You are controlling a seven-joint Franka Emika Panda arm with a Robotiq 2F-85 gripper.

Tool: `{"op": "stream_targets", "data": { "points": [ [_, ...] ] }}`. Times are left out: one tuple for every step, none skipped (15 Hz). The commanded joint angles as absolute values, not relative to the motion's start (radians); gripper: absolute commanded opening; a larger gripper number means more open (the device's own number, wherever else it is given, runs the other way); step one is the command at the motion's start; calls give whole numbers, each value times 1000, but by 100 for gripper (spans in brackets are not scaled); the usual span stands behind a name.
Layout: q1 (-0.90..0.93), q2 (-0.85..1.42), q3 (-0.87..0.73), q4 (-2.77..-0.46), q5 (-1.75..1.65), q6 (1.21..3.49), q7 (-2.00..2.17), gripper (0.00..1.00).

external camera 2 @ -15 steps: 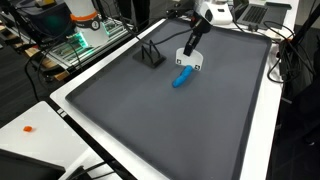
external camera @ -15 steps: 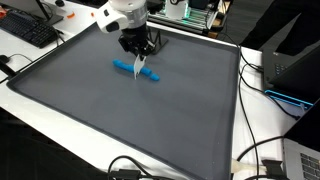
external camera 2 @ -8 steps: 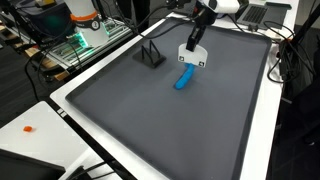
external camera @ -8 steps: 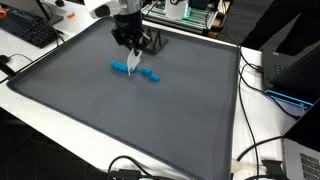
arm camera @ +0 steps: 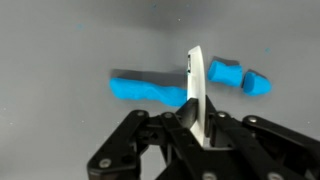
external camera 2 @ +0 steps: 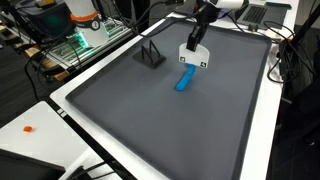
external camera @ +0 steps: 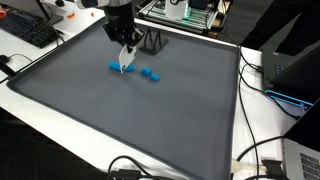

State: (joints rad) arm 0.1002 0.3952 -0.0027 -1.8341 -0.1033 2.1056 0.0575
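Since a second ago the gripper [external camera: 124, 52] has shifted sideways along the dough. A gap now shows where the blue strip looked whole under it.

The fingers [arm camera: 170, 128] are pressed together on a thin white blade [arm camera: 197, 85], pinching its upper end so that it hangs edge-down below them. In the wrist view the blade stands upright across the dough, with the long piece [arm camera: 150, 90] on one side and two small lumps [arm camera: 226, 75] on the other. Its lower edge sits right at the cut end of the long piece, though I cannot tell whether it touches.

In both exterior views the gripper [external camera 2: 193, 43] hangs just beside the black wire stand [external camera: 152, 42]. The blade [external camera 2: 192, 60] points down at the dough [external camera 2: 184, 79]. The long piece [external camera: 118, 68] lies near the stand on its front side. The small lumps [external camera: 150, 73] lie just beside it, a little closer under the stand [external camera 2: 150, 55]. All of it rests on the grey mat [external camera: 120, 125], which spreads out from the stand toward the near edge. A keyboard [external camera: 28, 32] sits well away from the stand, beyond the mat's corner.
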Motion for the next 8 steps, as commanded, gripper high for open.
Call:
{"op": "stream_targets", "data": {
  "points": [
    [90, 393, -2, -1826, -120, 2075, 64, 2],
    [89, 393, -3, -1823, -120, 2072, 65, 2],
    [87, 392, -1, -1821, -116, 2068, 61, 2],
    [85, 391, 0, -1820, -112, 2066, 59, 2],
    [84, 391, 0, -1818, -111, 2064, 58, 2],
    [84, 391, -1, -1815, -113, 2062, 60, 2],
    [81, 390, 0, -1811, -110, 2062, 58, 2],
    [80, 390, 0, -1808, -109, 2060, 58, 2]
  ]
}}
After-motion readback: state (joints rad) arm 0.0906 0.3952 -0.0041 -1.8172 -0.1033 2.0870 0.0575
